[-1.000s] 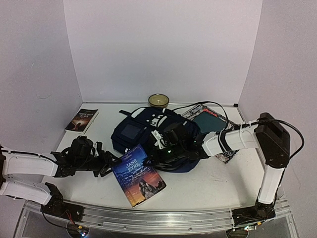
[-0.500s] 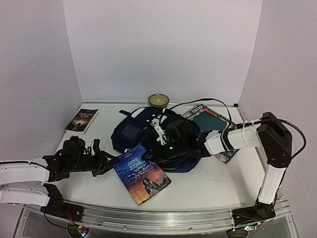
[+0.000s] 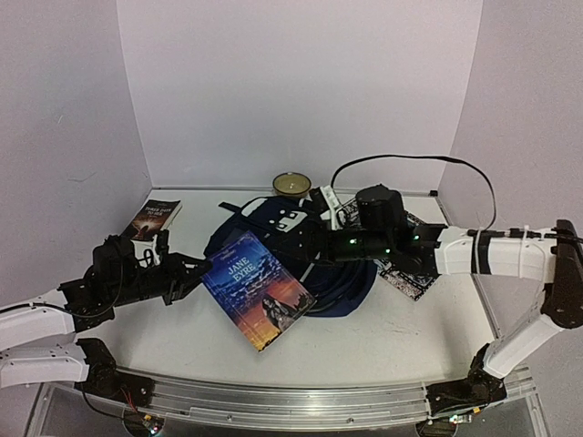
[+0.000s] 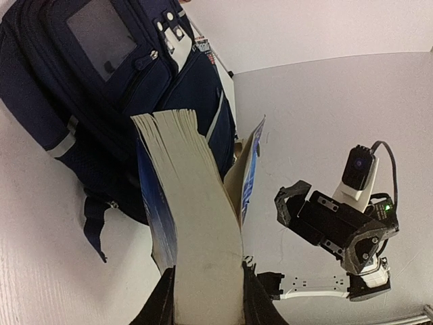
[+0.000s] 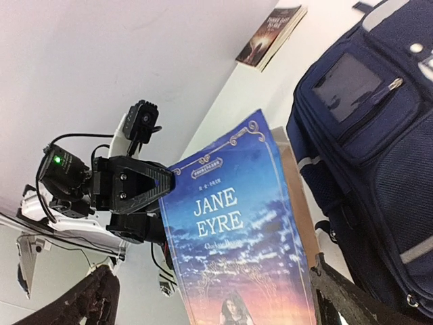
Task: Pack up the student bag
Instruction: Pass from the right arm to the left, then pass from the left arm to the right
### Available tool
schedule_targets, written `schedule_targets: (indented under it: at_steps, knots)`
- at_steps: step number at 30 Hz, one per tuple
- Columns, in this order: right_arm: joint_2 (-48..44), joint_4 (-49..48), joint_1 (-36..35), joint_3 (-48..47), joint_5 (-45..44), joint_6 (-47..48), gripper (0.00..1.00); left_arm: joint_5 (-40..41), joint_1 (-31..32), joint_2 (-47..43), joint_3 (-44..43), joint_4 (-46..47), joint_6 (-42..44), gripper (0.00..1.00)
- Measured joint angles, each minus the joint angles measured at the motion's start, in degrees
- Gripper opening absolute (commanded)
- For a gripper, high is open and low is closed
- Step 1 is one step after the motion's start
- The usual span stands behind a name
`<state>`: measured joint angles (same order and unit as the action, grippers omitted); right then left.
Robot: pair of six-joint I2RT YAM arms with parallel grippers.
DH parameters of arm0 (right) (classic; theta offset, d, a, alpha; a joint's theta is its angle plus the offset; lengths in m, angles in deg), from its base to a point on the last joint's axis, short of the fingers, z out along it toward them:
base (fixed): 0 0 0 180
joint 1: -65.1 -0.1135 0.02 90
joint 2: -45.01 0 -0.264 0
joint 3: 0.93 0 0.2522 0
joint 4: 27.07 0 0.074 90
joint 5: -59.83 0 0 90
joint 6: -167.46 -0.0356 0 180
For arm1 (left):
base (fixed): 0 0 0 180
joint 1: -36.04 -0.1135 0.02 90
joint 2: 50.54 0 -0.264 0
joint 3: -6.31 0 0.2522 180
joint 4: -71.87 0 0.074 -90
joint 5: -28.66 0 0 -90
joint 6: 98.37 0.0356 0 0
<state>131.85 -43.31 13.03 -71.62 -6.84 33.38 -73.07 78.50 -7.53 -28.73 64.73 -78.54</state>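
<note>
The student bag (image 3: 351,287) is a navy backpack lying in the middle of the table, and its front pocket shows in the left wrist view (image 4: 101,88). My left gripper (image 3: 189,273) is shut on a thick "Jane Eyre" paperback (image 3: 260,289). It clamps the page block (image 4: 193,203) from both sides (image 4: 206,301) and holds the book tilted against the bag's near left side. My right gripper (image 3: 312,242) hovers over the bag, open and empty. Its fingers (image 5: 342,298) are spread wide and face the book's cover (image 5: 233,230).
A dark paperback (image 3: 151,219) lies at the back left, also seen from the right wrist (image 5: 270,34). A round bowl (image 3: 291,185) stands by the back wall. A patterned magazine (image 3: 405,278) lies under the right forearm. A black cable arcs above the right arm.
My right gripper has opened, lifted off the bag and drawn back to the right. My left arm has raised the book and carried it farther over the bag's near edge.
</note>
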Motion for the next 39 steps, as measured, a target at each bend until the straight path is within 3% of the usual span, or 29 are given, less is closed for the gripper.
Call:
schedule_targets:
  at_steps: [13,18,27,39]
  knots:
    - [-14.8,0.7,3.6,10.9,-4.9,-6.9,0.98,7.8,0.0,10.7,-17.7,-0.4,5.2,0.0]
    - [-17.3,-3.5,3.6,13.8,-5.2,-10.8,0.98,11.5,0.0,15.3,-21.4,1.0,5.7,0.0]
    - [-11.3,-15.8,3.6,16.3,-1.8,-19.2,0.98,13.5,0.0,21.6,-22.3,4.2,5.3,0.0]
    - [1.0,-29.6,3.5,17.1,1.9,-27.6,0.98,15.2,0.0,21.6,-22.3,11.7,3.4,0.0]
